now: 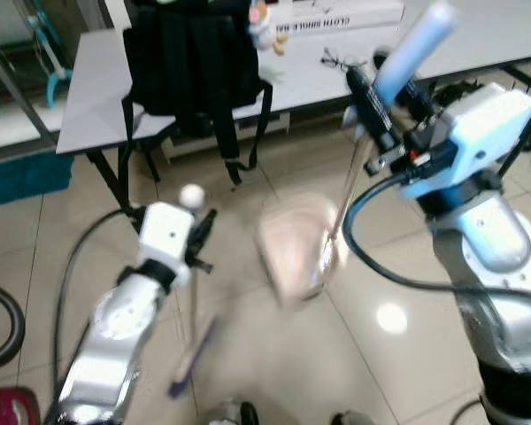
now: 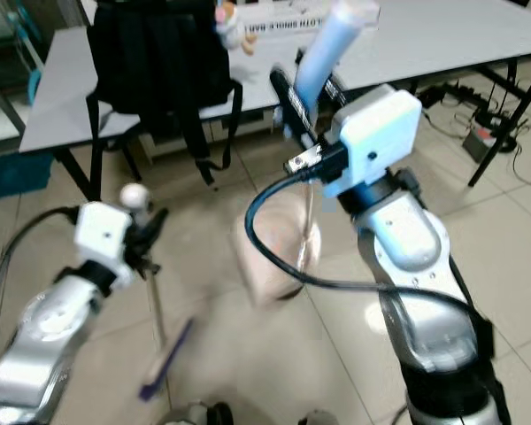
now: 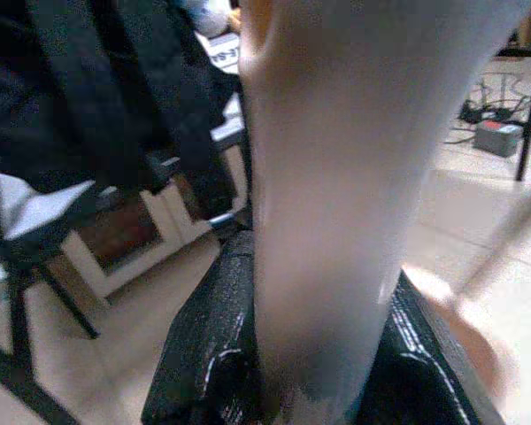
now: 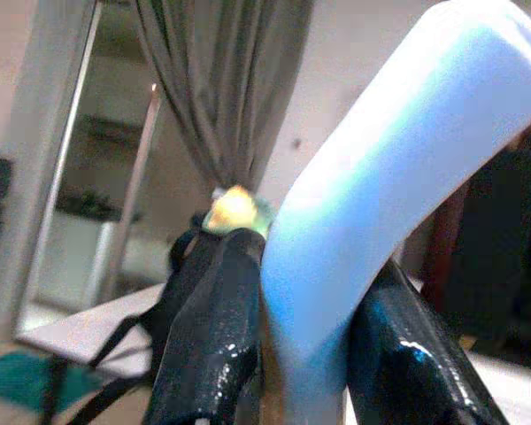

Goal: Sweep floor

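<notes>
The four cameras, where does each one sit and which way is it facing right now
Left eye view: on the head, looking down at the tiled floor; both silver arms show, left gripper on the broom, right gripper on the blue dustpan handle.
Right eye view: the other head eye, same scene, with the dustpan between the arms.
Left wrist view: along its black fingers clamping the broom's pale handle.
Right wrist view: along its fingers gripping the blue handle.
Shared: the black backpack on the grey table.
</notes>
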You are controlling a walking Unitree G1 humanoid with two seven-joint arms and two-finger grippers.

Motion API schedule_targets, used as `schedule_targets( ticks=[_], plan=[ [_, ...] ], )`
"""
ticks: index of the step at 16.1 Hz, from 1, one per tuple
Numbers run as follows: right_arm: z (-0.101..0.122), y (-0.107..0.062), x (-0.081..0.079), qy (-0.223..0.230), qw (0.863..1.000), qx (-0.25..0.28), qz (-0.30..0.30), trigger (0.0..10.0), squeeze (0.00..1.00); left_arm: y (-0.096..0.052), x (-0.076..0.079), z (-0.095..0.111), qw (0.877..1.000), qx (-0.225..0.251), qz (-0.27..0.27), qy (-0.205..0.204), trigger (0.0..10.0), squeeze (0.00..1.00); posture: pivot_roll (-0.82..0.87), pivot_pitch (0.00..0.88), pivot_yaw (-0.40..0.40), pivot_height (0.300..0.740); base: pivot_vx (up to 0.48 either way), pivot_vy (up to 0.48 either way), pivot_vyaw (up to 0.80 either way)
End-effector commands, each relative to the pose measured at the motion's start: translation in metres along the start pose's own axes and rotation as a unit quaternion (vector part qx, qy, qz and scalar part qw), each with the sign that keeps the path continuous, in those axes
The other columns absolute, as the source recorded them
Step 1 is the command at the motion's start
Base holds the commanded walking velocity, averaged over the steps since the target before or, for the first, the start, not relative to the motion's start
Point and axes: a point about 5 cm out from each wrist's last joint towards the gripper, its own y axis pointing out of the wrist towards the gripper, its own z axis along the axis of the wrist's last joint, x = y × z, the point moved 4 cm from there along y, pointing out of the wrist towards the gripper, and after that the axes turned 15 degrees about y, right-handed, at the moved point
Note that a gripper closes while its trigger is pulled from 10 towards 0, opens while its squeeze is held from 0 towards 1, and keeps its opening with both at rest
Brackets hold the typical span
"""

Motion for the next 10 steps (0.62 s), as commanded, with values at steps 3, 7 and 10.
schedule_targets(
  ticks=[3,7,10],
  plan=[
    [0.011,-0.007,-0.003,0.009,0.999,-0.027,-0.019,10.0,0.0,-0.01,-0.015,0.016,0.999,0.014,0.012,0.034,10.0,0.0,-0.05,0.043,0.108,0.74,0.0,0.0,0.0],
    [-0.004,-0.018,-0.001,0.019,0.994,-0.09,-0.054,10.0,0.0,-0.015,-0.006,0.007,1.0,-0.007,0.008,-0.001,10.0,0.0,-0.05,0.033,0.103,0.74,0.0,0.0,0.0],
    [-0.034,-0.04,0.01,0.035,0.978,-0.146,-0.142,10.0,0.0,-0.016,0.003,-0.005,0.999,-0.031,0.018,-0.027,10.0,0.0,-0.05,0.033,0.097,0.74,0.0,0.0,0.0]
  ],
)
